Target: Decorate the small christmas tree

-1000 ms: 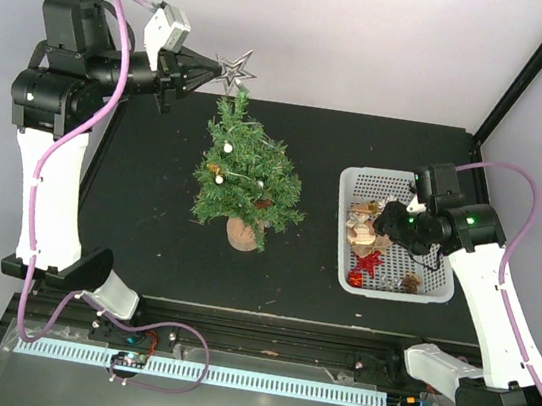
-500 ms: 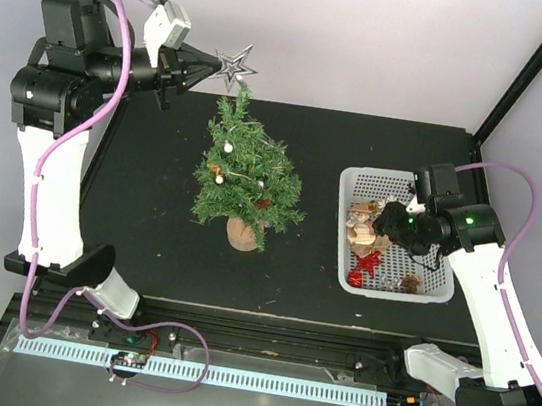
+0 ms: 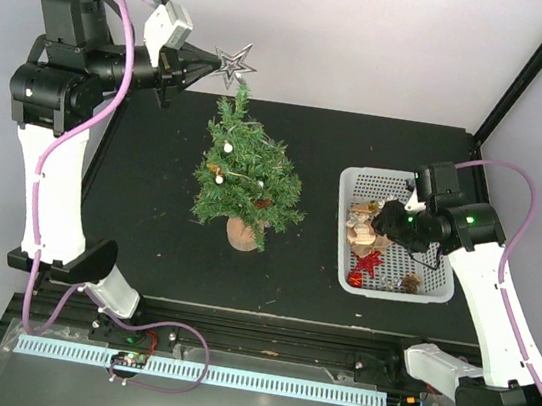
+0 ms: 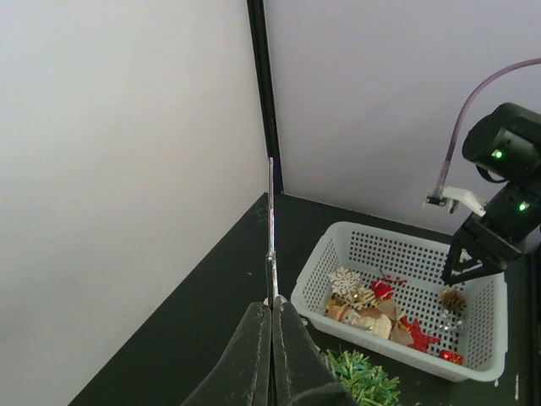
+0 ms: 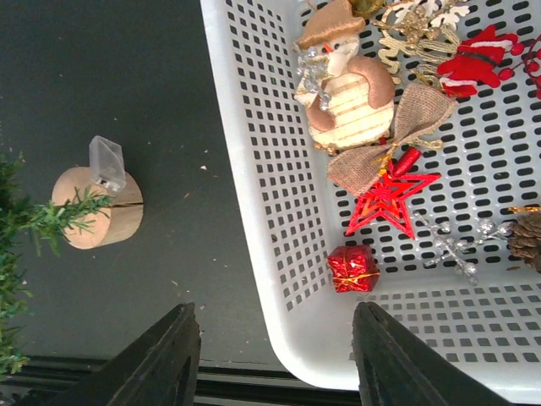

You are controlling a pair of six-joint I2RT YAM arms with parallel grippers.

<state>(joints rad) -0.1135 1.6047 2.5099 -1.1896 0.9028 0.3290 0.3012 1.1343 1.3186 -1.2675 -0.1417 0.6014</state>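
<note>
The small christmas tree stands mid-table on its wood stump, with a few small ornaments on its branches. My left gripper is shut on a silver wire star, held just above and slightly behind the tree's tip. In the left wrist view the star shows edge-on between the shut fingers, with the tree top below. My right gripper is open and empty over the near-left corner of the white basket. In the right wrist view the gripper straddles the basket's wall.
The basket holds a red gift box, a red star, a burlap bow, a stuffed figure, a pine cone and other ornaments. The stump stands left of the basket. White walls and black frame posts close the table's back.
My left gripper has held the star almost still above the tree tip. The right arm has barely moved.
</note>
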